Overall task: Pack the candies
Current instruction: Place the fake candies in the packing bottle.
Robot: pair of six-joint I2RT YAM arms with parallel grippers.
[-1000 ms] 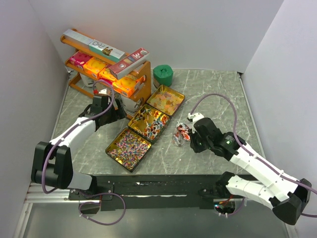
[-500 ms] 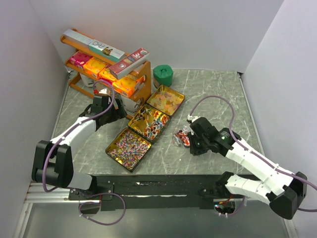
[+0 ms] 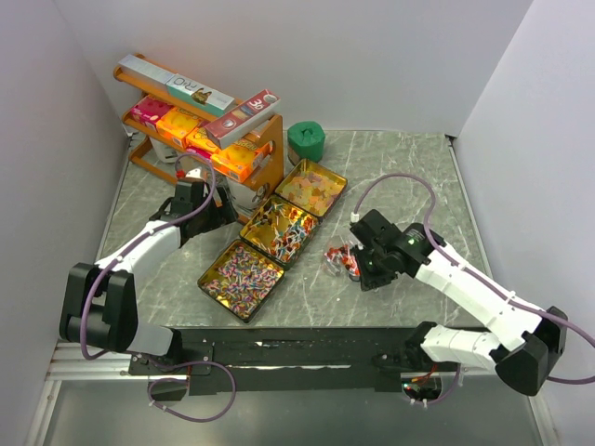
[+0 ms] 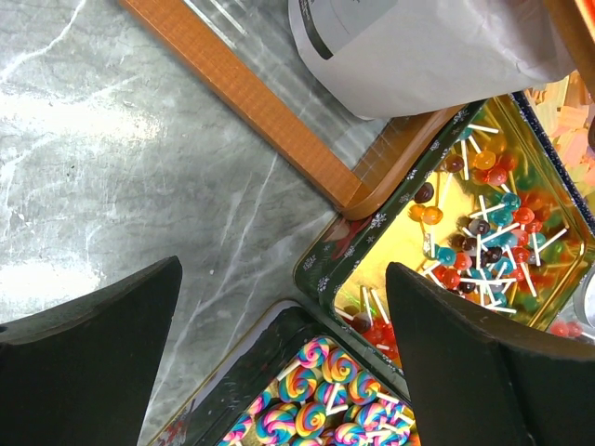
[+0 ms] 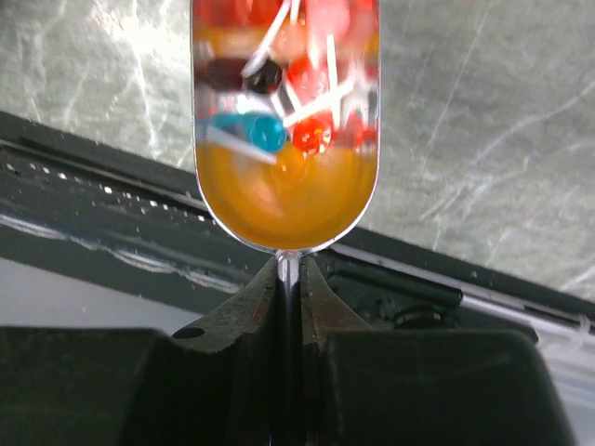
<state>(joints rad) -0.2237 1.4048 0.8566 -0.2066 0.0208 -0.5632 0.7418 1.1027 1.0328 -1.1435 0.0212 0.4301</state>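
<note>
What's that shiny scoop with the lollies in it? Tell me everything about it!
The scoop looks like shiny metal, with a rounded bowl and a thin flat handle. The right tool is shut on that handle. Inside lie small lollipops with white sticks: red, blue and dark ones, plus something orange at the rounded end. From above, it sits just right of the middle tin, over the grey marbled table. I cannot tell whether it touches the table.
</note>
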